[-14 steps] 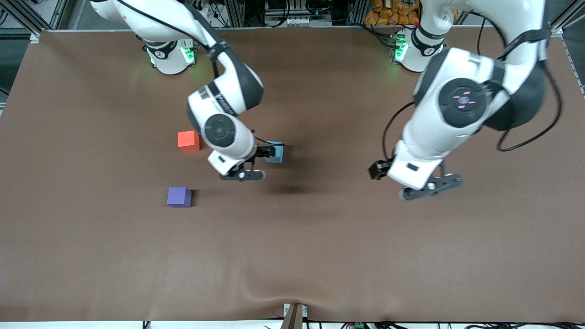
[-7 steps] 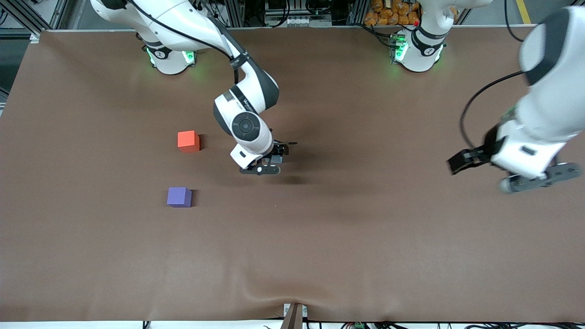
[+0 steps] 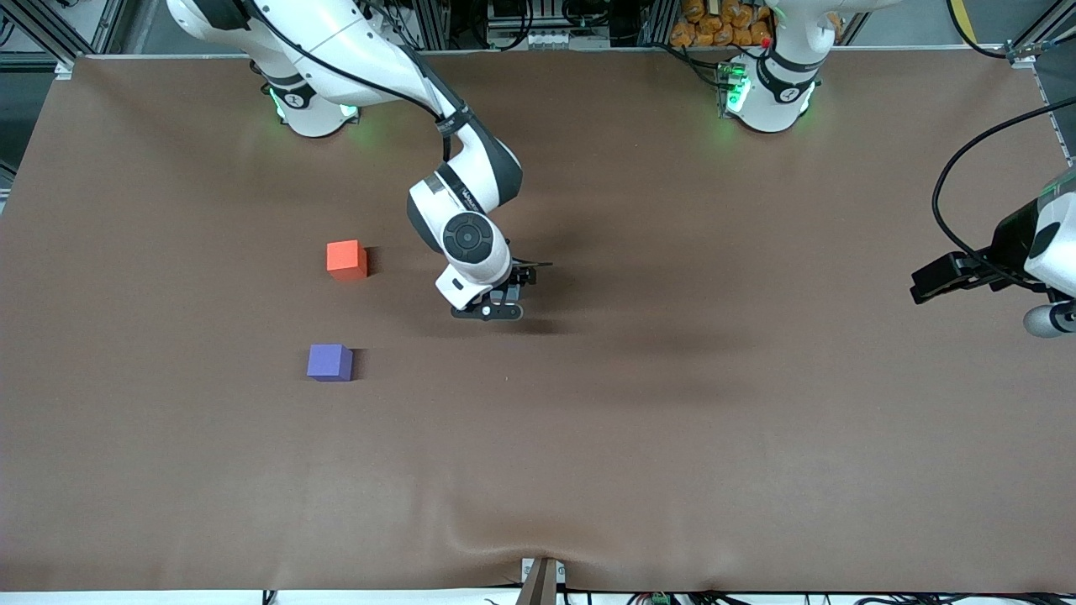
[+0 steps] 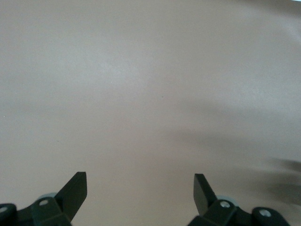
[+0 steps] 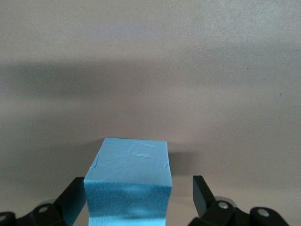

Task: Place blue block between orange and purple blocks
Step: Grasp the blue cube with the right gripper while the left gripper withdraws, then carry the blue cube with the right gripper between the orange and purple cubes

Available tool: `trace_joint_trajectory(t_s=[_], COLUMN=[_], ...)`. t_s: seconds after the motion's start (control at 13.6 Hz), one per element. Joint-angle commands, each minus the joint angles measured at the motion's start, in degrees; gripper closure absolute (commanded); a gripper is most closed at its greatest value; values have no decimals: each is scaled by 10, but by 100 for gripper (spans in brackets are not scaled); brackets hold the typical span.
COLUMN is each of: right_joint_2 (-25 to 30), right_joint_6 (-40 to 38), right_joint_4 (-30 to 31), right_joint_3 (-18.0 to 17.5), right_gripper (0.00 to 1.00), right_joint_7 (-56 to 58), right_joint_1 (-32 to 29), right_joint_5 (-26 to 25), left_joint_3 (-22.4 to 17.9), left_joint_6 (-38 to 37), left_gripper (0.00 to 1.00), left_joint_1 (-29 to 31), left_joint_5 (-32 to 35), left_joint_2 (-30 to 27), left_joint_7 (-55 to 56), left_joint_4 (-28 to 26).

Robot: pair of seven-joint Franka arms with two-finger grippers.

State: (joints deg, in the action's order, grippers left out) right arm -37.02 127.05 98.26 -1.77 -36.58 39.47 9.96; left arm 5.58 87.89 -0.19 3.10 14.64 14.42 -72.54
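Note:
The blue block (image 5: 134, 165) sits on the table between the open fingers of my right gripper (image 5: 140, 184); one finger (image 5: 75, 195) is against its side and the other stands apart from it. In the front view my right gripper (image 3: 514, 283) is low over the table's middle and hides the block. The orange block (image 3: 346, 259) lies toward the right arm's end. The purple block (image 3: 329, 362) lies nearer the front camera than the orange one, with a bare gap between them. My left gripper (image 4: 140, 181) is open and empty over bare table.
The brown table cover (image 3: 672, 437) is bare around the blocks. The left arm's hand (image 3: 1038, 252) hangs at the edge of the front view, at the left arm's end of the table. The cover is wrinkled at the front edge (image 3: 538, 538).
My right gripper has shifted over the blue block and come down around it. The left arm has swung away from the middle to its own end of the table.

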Motion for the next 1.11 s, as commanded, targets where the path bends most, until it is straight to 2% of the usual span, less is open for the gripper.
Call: trace_joint_trajectory(t_s=[0.0, 0.07, 0.15, 0.37, 0.59, 0.74, 0.89, 1.03], right_joint_2=[-6, -5, -5, 3, 47, 78, 101, 111], right_joint_6=[11, 11, 10, 2, -26, -59, -89, -138], right_joint_4=[1, 1, 1, 0, 0, -1, 1, 1], right_joint_3=[5, 5, 5, 5, 12, 32, 39, 39], right_gripper=[47, 64, 71, 71, 71, 71, 72, 74], right_joint_7=[-9, -9, -9, -10, -31, -23, 14, 99], right_joint_1=[7, 7, 7, 2, -7, -21, -49, -98], right_joint_5=[1, 1, 1, 1, 1, -2, -2, -4], left_joint_3=[7, 7, 8, 8, 8, 8, 7, 7], left_joint_6=[-3, -2, -1, -1, -3, -3, -16, -21], left_gripper=[0, 0, 0, 0, 0, 0, 0, 0], left_joint_1=[6, 6, 6, 6, 6, 7, 8, 8], left_joint_5=[-1, -2, -1, -2, -2, -2, -2, -2], left_joint_2=[-19, -18, -18, -20, -22, -27, -28, -28], left_joint_7=[-6, -6, -6, -6, -32, -35, -36, -35], left_joint_4=[-18, -17, -17, -16, -16, -17, -17, -17])
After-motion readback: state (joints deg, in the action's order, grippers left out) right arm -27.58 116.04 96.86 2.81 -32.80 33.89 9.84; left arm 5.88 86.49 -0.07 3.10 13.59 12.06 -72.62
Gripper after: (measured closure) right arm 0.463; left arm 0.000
